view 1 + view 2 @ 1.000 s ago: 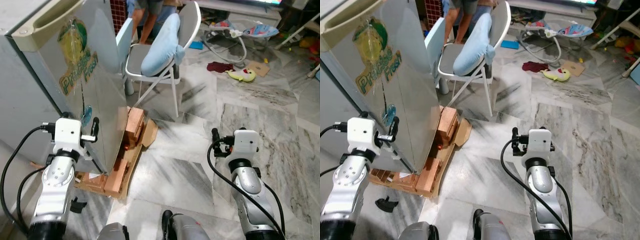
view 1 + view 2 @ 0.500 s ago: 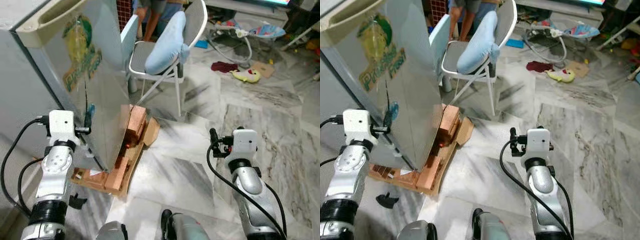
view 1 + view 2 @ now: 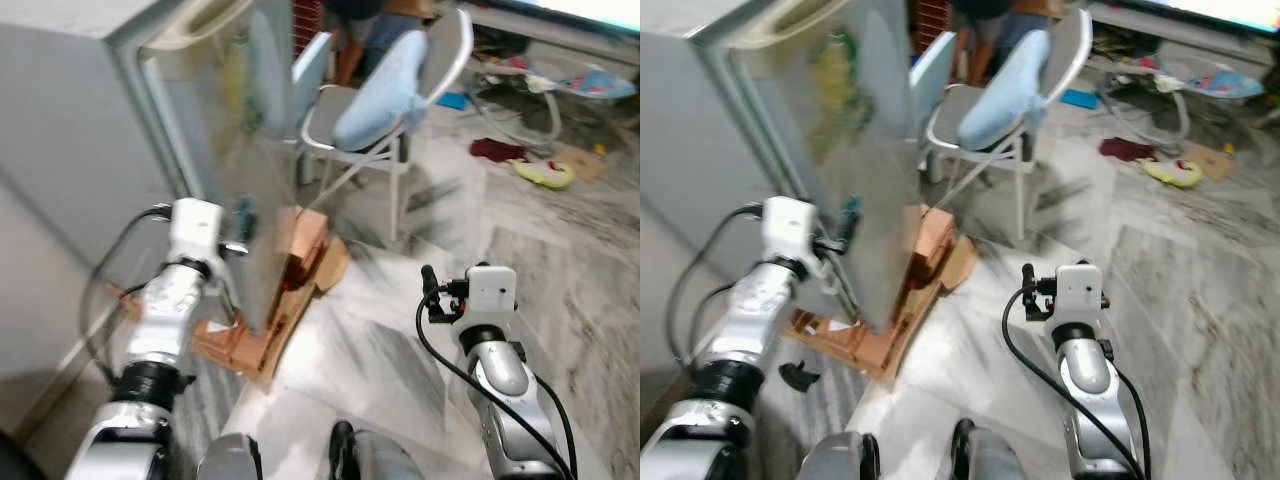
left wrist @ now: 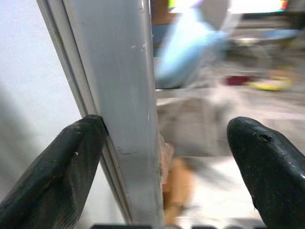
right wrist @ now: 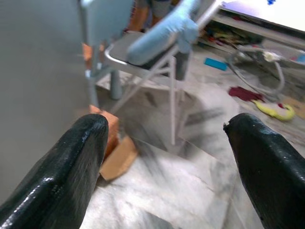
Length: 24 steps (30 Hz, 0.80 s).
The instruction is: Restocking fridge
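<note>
The grey fridge (image 3: 80, 120) stands at the left, its stickered door (image 3: 245, 150) blurred. My left gripper (image 3: 238, 238) is up against the door's free edge low down. In the left wrist view that gripper (image 4: 167, 126) is open, and the door edge (image 4: 128, 95) stands between its fingers. One finger (image 4: 57, 176) touches the edge's seal side; the other finger (image 4: 271, 162) is well clear. My right gripper (image 3: 430, 288) hangs open over the marble floor with nothing in it, also seen as the right gripper (image 5: 167, 129) in its wrist view.
Bricks and cardboard (image 3: 290, 275) lie under the fridge's front corner. A folding chair with a blue cushion (image 3: 385, 95) stands just beyond the door, with a person's legs (image 3: 360, 15) behind it. Toys and a baby bouncer (image 3: 545, 170) litter the far right floor.
The camera has swung, so the fridge now sits nearer the middle and looks blurred. My left gripper is moving at the door's edge. The right arm keeps its pose.
</note>
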Tool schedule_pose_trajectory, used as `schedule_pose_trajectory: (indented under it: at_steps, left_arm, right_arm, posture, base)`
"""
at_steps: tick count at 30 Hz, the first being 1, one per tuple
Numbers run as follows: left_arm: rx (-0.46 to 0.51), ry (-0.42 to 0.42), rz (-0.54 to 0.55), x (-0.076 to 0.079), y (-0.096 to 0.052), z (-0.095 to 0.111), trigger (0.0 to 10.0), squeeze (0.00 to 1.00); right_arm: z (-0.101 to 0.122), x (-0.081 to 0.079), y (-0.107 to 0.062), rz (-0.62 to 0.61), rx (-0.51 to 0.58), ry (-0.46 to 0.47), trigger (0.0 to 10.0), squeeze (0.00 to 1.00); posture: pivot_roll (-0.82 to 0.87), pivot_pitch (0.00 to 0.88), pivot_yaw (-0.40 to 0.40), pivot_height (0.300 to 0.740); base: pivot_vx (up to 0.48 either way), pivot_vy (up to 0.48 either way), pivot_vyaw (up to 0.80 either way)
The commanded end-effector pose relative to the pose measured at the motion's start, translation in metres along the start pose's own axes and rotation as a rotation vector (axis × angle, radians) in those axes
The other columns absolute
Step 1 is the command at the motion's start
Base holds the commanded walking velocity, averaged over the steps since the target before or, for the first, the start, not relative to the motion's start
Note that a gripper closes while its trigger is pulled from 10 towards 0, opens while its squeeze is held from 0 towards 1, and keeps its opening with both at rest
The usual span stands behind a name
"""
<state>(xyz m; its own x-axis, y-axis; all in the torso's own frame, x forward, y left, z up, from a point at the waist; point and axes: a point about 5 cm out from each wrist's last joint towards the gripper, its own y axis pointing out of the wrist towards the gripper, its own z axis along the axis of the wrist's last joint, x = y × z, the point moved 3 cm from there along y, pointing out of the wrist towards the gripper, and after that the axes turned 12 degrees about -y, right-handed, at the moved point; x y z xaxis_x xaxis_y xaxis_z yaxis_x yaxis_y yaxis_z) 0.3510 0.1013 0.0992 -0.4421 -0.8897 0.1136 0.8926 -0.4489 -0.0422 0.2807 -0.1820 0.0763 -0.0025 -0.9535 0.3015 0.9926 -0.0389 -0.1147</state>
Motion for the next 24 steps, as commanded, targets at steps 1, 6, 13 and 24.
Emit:
schedule_pose_trajectory:
  at_steps: [1, 6, 13, 24]
  left_arm:
    - [0.038, 0.003, -0.191, 0.042, 0.010, 0.017, 10.0, 0.00]
    - [0.061, -0.002, -0.346, 0.082, 0.011, 0.026, 10.0, 0.00]
    - [0.001, 0.081, -0.115, 0.012, -0.001, 0.005, 10.0, 0.00]
    - [-0.022, 0.067, 0.082, -0.035, -0.043, -0.015, 10.0, 0.00]
  right_arm:
    - [0.000, 0.003, 0.000, -0.012, -0.004, -0.005, 10.0, 0.00]
    - [0.000, 0.003, 0.001, -0.020, -0.002, -0.003, 10.0, 0.00]
    - [-0.001, 0.009, -0.003, -0.073, 0.003, 0.023, 10.0, 0.00]
    - [-0.004, 0.006, -0.002, -0.066, 0.003, 0.035, 10.0, 0.00]
  posture:
    - [-0.02, 0.121, -0.053, 0.740]
    - [-0.02, 0.112, -0.052, 0.740]
    - [-0.03, 0.095, -0.048, 0.740]
    - [-0.03, 0.085, -0.043, 0.740]
  base:
    - [0.000, 0.000, 0.00]
    - [0.000, 0.000, 0.00]
    - [0.000, 0.000, -0.58]
    - [0.259, -0.293, -0.22]
